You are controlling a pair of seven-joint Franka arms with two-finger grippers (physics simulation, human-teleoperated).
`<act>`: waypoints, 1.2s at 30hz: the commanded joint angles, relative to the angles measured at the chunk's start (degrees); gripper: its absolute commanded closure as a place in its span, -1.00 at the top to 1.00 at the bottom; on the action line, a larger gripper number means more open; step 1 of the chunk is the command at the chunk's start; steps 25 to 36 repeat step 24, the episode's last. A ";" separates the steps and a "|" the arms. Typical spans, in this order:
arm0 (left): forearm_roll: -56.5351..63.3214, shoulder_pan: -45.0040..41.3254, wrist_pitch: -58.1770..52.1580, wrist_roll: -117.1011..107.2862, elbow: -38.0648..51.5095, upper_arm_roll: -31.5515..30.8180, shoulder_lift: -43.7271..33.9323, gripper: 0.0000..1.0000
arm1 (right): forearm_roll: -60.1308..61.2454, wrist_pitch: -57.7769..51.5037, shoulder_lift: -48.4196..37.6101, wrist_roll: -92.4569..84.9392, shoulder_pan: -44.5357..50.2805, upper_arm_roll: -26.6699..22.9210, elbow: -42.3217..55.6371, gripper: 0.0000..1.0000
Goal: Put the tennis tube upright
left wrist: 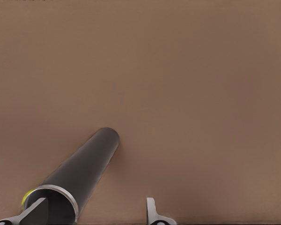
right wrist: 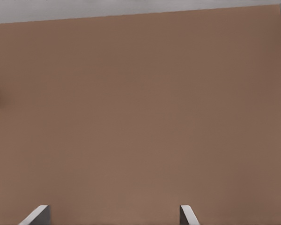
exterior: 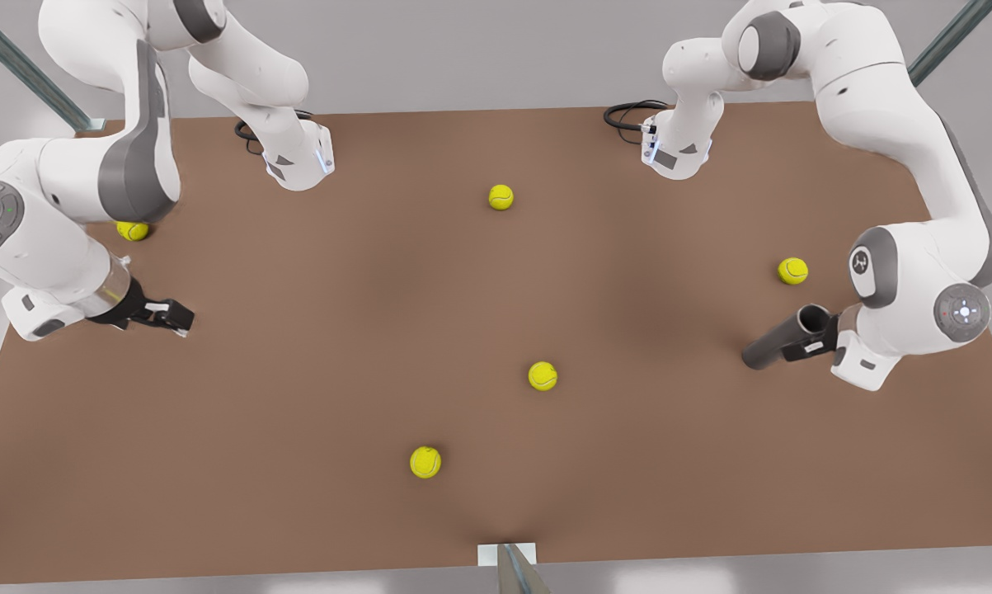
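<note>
The tennis tube [exterior: 772,345] is a dark grey cylinder on the brown table [exterior: 380,330] at the front view's right, its hollow rimmed end [exterior: 814,317] towards my left gripper [exterior: 819,338]. In the left wrist view the tube [left wrist: 84,171] runs away from the gripper [left wrist: 93,213]. One of that gripper's fingers [left wrist: 36,212] stands in front of the rimmed opening and the other is well clear of the tube's wall, so the gripper is open. My right gripper [exterior: 176,318] waits at the front view's left, open over bare table [right wrist: 140,140].
Several yellow tennis balls lie scattered: one [exterior: 792,271] just behind the tube, one [exterior: 543,376] mid-table, one [exterior: 425,462] near the front, one [exterior: 500,197] at the back, one [exterior: 133,230] under the right arm. Both arm bases stand along the back edge.
</note>
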 commanded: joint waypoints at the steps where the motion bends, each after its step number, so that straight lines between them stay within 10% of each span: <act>1: 0.56 0.01 -0.03 0.00 0.03 0.00 0.00 1.00 | 0.08 0.00 0.07 0.01 0.25 0.01 0.01 1.00; 36: 0.56 0.01 -3.72 8.71 0.12 -1.94 -7.03 1.00 | 2.28 0.88 4.12 0.27 2.18 0.36 -0.07 1.00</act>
